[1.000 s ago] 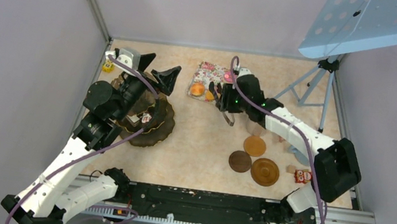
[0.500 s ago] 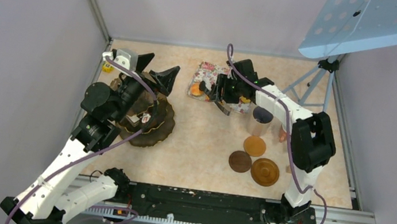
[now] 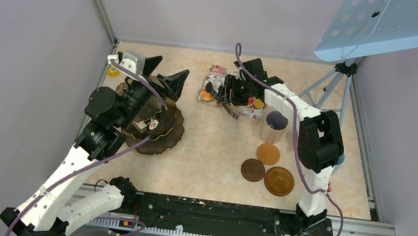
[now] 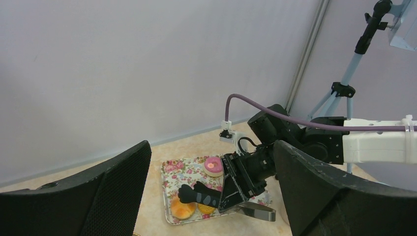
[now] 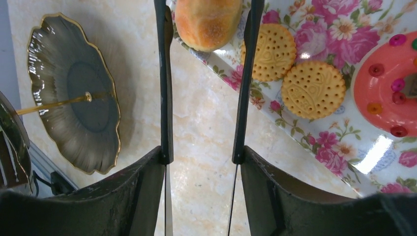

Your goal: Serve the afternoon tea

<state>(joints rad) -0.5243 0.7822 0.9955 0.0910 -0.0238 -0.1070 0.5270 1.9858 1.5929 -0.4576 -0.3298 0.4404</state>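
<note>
Marble tabletop (image 3: 214, 149): right hand (image 5: 201, 157) has brought tongs (image 5: 166, 88) astride bun (image 5: 206, 22) on tray (image 5: 339, 142).

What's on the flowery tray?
A bun, two round biscuits and a pink cake with dots lie on the tray. The right gripper, holding black tongs, covers part of it from above, so more may hide there.

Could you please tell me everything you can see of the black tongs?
The black tongs show as two thin, flat, dark arms, parallel and apart, material unclear. The right gripper holds them, one finger pressing each arm from outside. They reach over the edge of the rose-patterned tray, flanking an orange bun; contact with it is unclear, and the tips are dark and rounded.
</note>
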